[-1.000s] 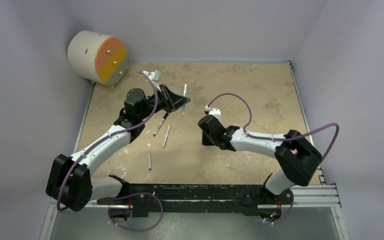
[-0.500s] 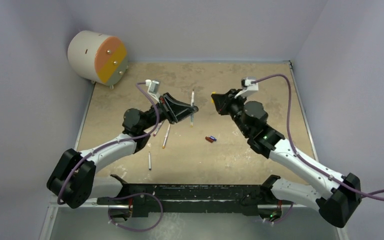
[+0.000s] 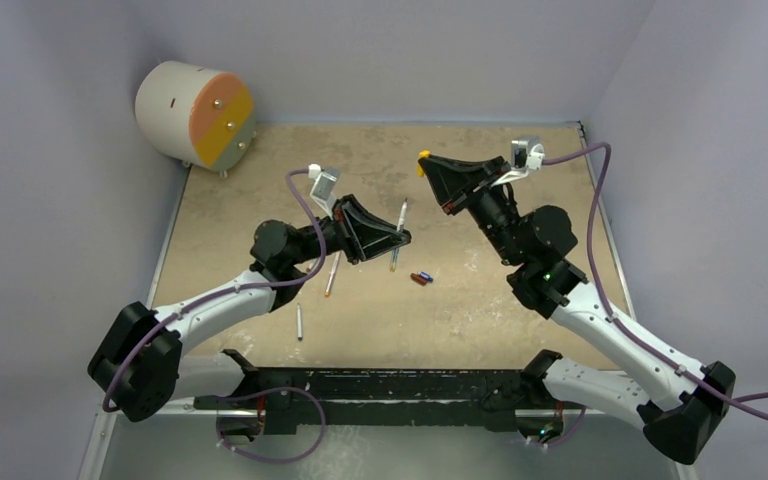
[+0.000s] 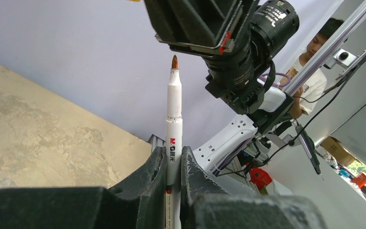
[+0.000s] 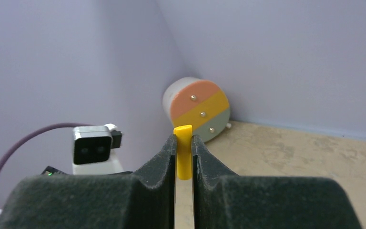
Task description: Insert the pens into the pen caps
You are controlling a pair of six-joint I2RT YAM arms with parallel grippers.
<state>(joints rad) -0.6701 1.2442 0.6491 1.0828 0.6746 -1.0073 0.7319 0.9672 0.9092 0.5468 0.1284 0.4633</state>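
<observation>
Left gripper (image 3: 398, 236) clamped on one pen (image 3: 401, 218), right gripper (image 3: 427, 164) pinching the yellow cap (image 3: 423, 156). Three more pens are down on the bench (image 3: 380, 150), two by the left arm (image 3: 332, 272) and one nearer the bases (image 3: 299, 321). There's a blue cap (image 3: 428, 277) against a red-brown cap (image 3: 417, 280). The left wrist view shows the held pen's brown tip. The bench is mottled tan, the walls lilac, and a drum (image 3: 195, 113) sits in the corner.
</observation>
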